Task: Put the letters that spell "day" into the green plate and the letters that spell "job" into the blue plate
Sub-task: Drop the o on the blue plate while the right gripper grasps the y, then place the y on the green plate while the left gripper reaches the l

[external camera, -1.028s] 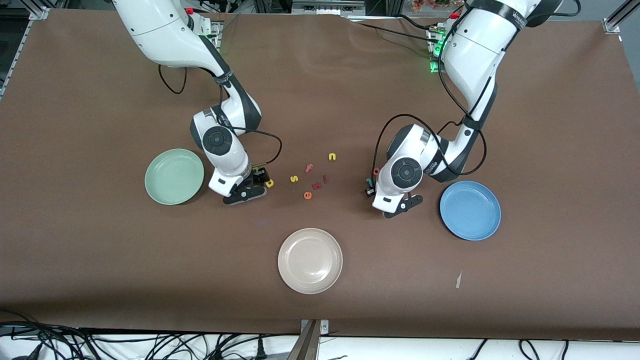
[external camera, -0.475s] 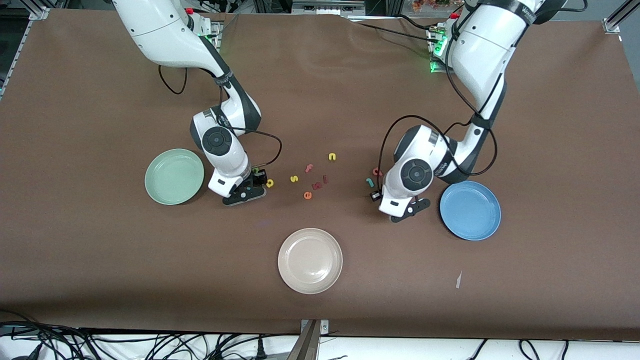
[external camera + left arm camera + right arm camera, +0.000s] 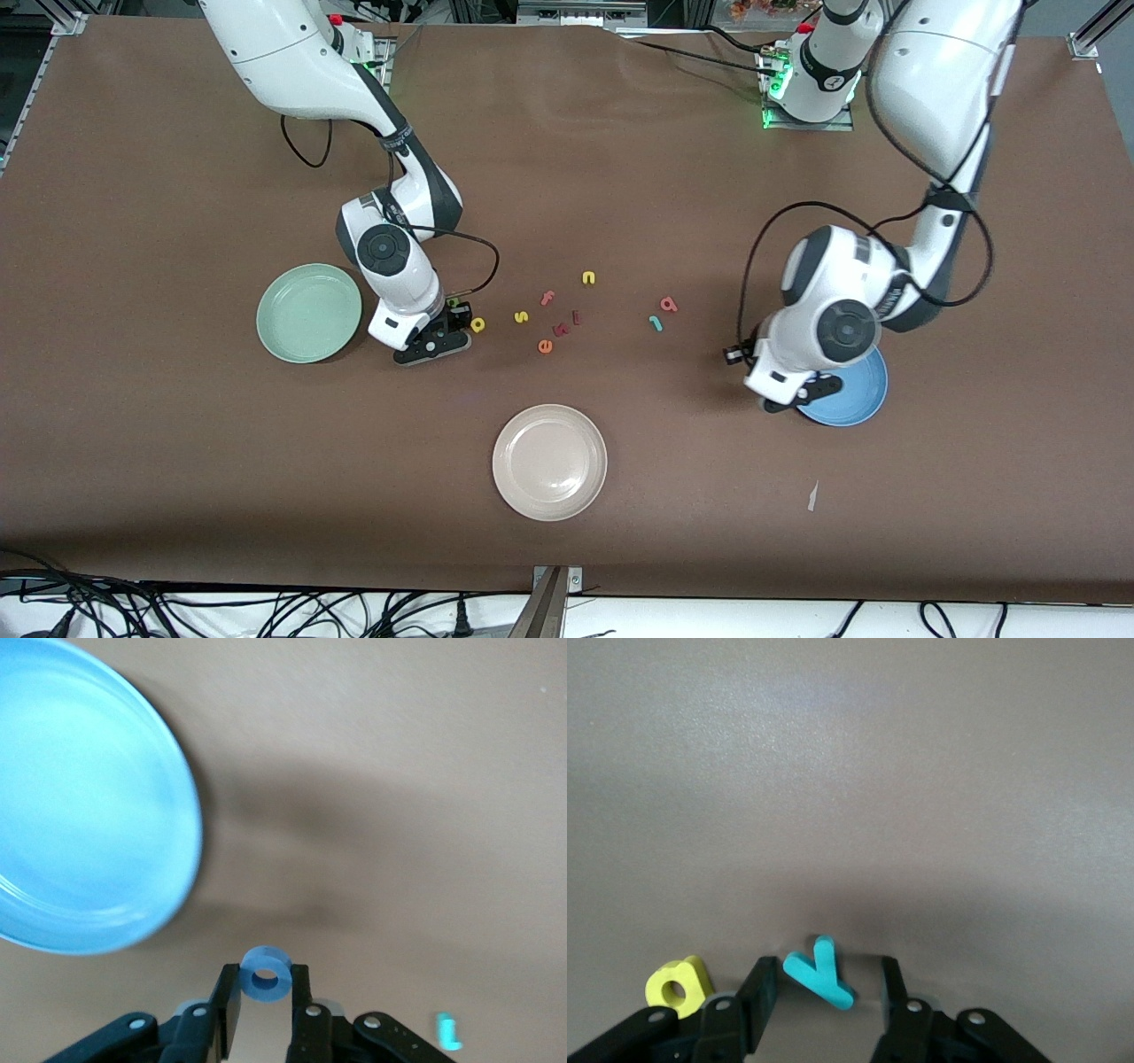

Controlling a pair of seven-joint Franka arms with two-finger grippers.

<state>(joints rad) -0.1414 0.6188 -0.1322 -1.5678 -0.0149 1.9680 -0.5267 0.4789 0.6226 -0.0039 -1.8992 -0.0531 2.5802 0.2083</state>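
The blue plate (image 3: 864, 390) could be missed if the blue o (image 3: 266, 973), pinched by the left gripper (image 3: 266, 1010) beside its rim, were dropped early, while near the green plate (image 3: 308, 313) the teal y (image 3: 818, 981), lying between the right gripper's (image 3: 824, 992) part-open jaws, could be squeezed out.

I am seeing the brown surface (image 3: 620, 159) carrying three plates: the green plate (image 3: 309, 313) toward the right arm's end, the blue plate (image 3: 864, 400) toward the left arm's end, the beige plate (image 3: 549, 462) nearest the front camera. Small letters are lying scattered between them: yellow a (image 3: 478, 325), yellow s (image 3: 521, 316), pink f (image 3: 547, 298), yellow n (image 3: 588, 278), orange e (image 3: 545, 346), teal j (image 3: 655, 323), red-pink b (image 3: 669, 305), teal y (image 3: 819, 983).
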